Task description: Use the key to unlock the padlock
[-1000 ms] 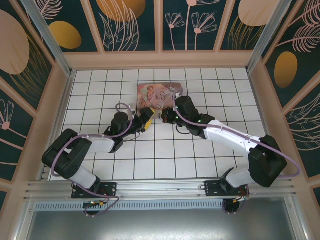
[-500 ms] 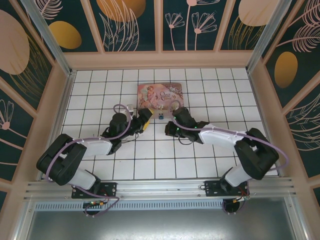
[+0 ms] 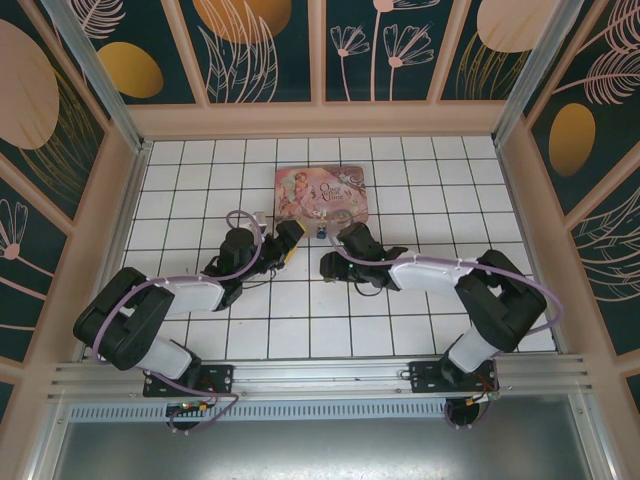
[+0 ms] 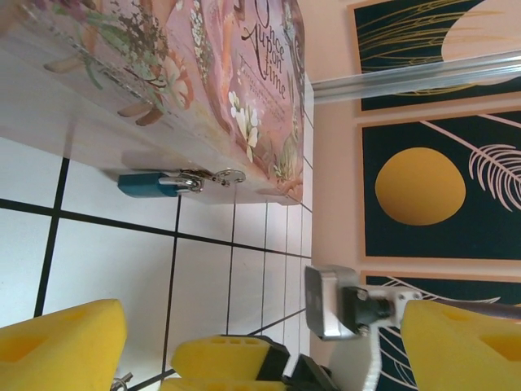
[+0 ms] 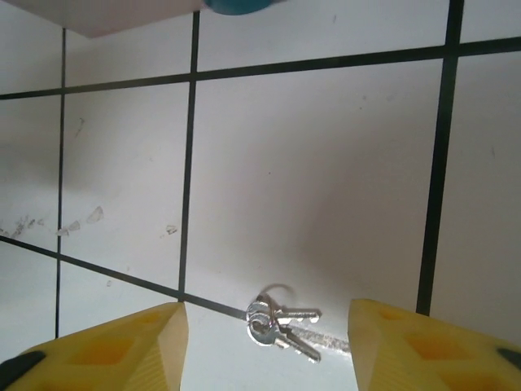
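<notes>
The padlock (image 4: 146,185) is tiny, with a blue body and a thin silvery shackle. It hangs from the metal clasp on the near side of the pink tin (image 4: 163,73), and from above the padlock (image 3: 321,232) is a small blue speck. My left gripper (image 4: 260,342) is open just left of it, with nothing between its yellow fingers (image 4: 57,346). The key (image 5: 281,319) is one of two small silvery keys on a ring, lying flat on a white tile. My right gripper (image 5: 264,346) is open low over that tile, its fingers (image 5: 122,346) on either side of the keys without touching them.
The pink illustrated tin (image 3: 322,192) stands on the tiled floor behind the padlock. From above, the left gripper (image 3: 290,243) and right gripper (image 3: 328,264) are close together, about one tile apart. Peach walls (image 3: 320,118) enclose the floor on three sides.
The right gripper has drawn back from the padlock towards the near side and dropped low. The left gripper has shifted only slightly.
</notes>
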Robot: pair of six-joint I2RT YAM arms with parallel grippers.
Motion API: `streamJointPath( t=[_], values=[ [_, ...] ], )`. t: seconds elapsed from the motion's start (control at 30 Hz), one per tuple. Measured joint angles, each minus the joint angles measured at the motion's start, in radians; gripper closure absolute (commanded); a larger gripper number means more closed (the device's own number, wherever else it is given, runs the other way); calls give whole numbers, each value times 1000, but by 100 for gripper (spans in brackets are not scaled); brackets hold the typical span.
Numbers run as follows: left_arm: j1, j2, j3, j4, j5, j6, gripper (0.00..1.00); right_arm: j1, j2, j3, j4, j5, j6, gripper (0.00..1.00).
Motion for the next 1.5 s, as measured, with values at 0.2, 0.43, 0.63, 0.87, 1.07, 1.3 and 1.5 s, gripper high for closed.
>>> streamJointPath(
  t=[0.2, 0.43, 0.63, 0.87, 1.07, 1.3, 1.5],
  values=[
    [0, 3, 0, -8, -13, 12, 12, 46, 5, 16, -63, 52, -1, 44],
    [0, 3, 0, -19, -19, 23, 12, 97, 95, 78, -94, 89, -1, 46],
    [0, 3, -8, -31, -30, 26, 12, 113, 155, 139, -122, 112, 2, 48],
    [0, 2, -17, -34, -41, 27, 12, 132, 178, 175, -164, 158, 24, 50],
    [0, 1, -23, -34, -45, 30, 12, 143, 192, 196, -203, 191, 45, 51],
    [0, -33, -36, -36, -69, 30, 12, 177, 256, 283, -294, 266, 70, 57],
    [0, -68, -49, -37, -90, 29, 12, 208, 317, 354, -357, 349, 80, 73]
  ],
)
